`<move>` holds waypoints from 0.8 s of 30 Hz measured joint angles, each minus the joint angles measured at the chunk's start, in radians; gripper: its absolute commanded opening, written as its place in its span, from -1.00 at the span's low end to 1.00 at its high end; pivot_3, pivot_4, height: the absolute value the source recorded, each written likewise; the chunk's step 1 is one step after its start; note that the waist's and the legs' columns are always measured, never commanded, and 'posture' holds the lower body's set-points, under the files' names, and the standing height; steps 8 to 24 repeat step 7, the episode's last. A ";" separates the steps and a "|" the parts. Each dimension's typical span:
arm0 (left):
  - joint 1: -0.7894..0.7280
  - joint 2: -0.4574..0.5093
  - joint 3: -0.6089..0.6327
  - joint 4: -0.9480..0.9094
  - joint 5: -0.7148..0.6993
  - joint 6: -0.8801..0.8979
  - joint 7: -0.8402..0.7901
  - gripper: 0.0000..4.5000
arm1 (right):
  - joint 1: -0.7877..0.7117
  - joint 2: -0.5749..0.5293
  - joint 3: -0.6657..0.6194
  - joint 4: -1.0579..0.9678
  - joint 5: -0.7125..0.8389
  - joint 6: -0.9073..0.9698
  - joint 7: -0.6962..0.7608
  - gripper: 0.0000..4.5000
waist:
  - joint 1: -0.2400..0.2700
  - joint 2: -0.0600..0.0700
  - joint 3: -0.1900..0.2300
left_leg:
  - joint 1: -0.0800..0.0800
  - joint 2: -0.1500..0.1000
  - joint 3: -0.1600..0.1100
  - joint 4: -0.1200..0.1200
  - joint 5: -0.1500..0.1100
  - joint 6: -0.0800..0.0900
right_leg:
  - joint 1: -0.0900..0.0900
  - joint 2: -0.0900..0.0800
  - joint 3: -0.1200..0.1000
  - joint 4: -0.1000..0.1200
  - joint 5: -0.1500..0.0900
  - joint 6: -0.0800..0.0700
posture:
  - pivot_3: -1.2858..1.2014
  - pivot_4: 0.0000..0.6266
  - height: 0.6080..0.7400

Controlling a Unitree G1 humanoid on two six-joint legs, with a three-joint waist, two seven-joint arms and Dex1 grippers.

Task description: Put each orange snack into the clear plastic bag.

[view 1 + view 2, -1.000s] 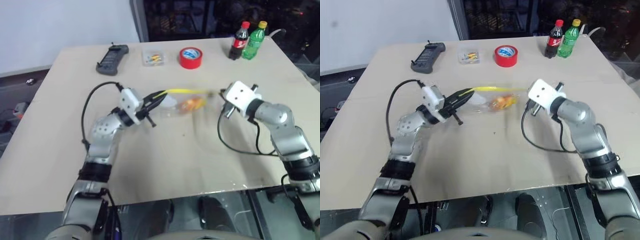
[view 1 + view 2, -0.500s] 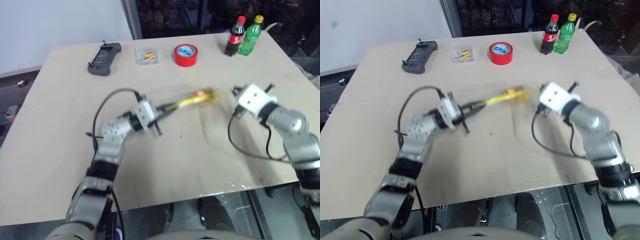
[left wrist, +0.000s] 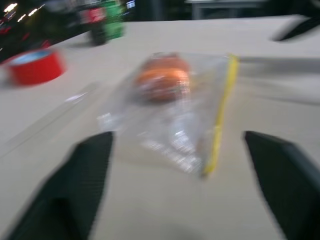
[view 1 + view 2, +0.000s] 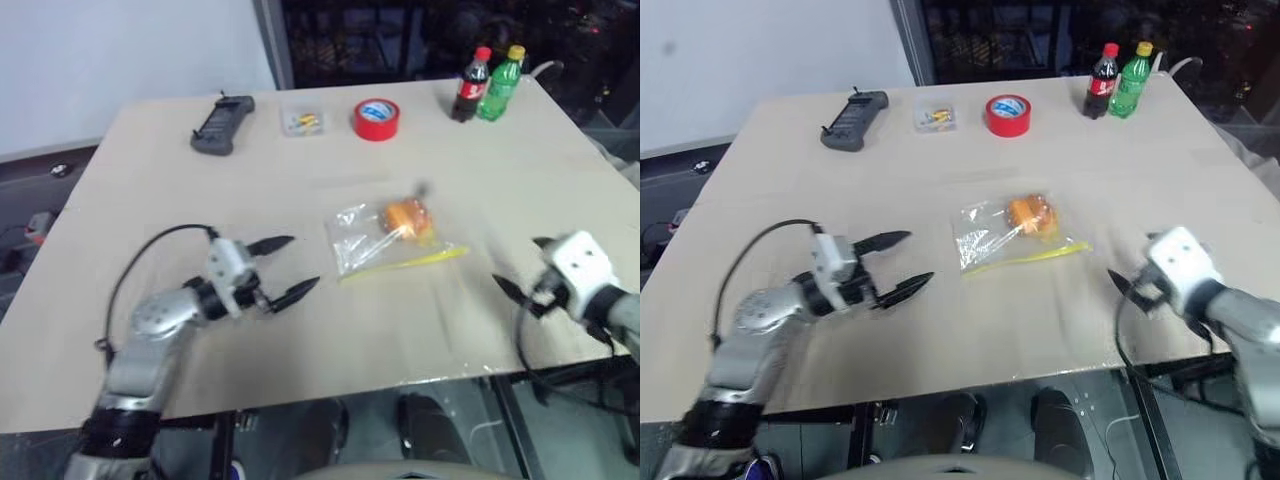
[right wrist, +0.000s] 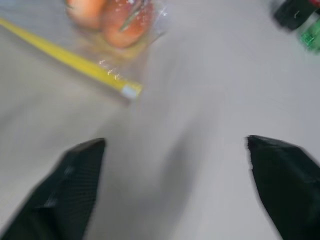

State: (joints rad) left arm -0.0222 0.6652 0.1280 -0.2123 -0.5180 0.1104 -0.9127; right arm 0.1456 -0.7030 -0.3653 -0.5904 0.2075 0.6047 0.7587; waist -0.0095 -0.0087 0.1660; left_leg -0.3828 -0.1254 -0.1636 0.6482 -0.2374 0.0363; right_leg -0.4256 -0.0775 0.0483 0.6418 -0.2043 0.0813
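The bag (image 4: 385, 240) lies flat on the table (image 4: 300, 180) with the snacks (image 4: 406, 217) inside; both end effectors, left (image 4: 284, 269) and right (image 4: 520, 268), gape empty beside it.

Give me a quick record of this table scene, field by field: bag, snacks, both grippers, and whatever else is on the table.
clear plastic bag: lying flat mid-table, yellow seal strip on the near edge
orange snacks: inside the bag, at its far end
left gripper: open, holding nothing, apart from the bag
right gripper: open, holding nothing, apart from the bag
table: far edge holds a red tape roll, small clear box, black handheld device, two bottles
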 measured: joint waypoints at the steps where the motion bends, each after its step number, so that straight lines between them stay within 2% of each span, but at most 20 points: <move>1: 0.032 0.019 0.039 -0.029 -0.043 0.042 -0.002 0.97 | 0.031 -0.001 -0.036 -0.016 0.043 0.004 0.028 1.00 | -0.001 0.000 0.000 | 0.000 0.000 0.000 0.000 0.000 0.000 | 0.000 -0.001 0.000 0.000 0.000 0.000 | 0.03 -0.52 1.00; 7: 0.191 0.113 0.161 -0.142 -0.159 0.230 -0.011 0.97 | 0.056 -0.027 -0.173 -0.038 0.199 0.021 0.087 1.00 | -0.002 -0.001 0.001 | 0.001 0.002 0.004 0.000 -0.001 -0.001 | 0.001 -0.002 0.002 -0.001 0.000 0.000 | 0.03 -0.52 1.00; 24: 0.191 0.113 0.161 -0.142 -0.159 0.230 -0.011 0.97 | 0.056 -0.027 -0.173 -0.038 0.199 0.021 0.087 1.00 | -0.002 -0.001 0.001 | 0.001 0.002 0.004 0.000 -0.001 -0.001 | 0.001 -0.002 0.002 -0.001 0.000 0.000 | 0.03 -0.52 1.00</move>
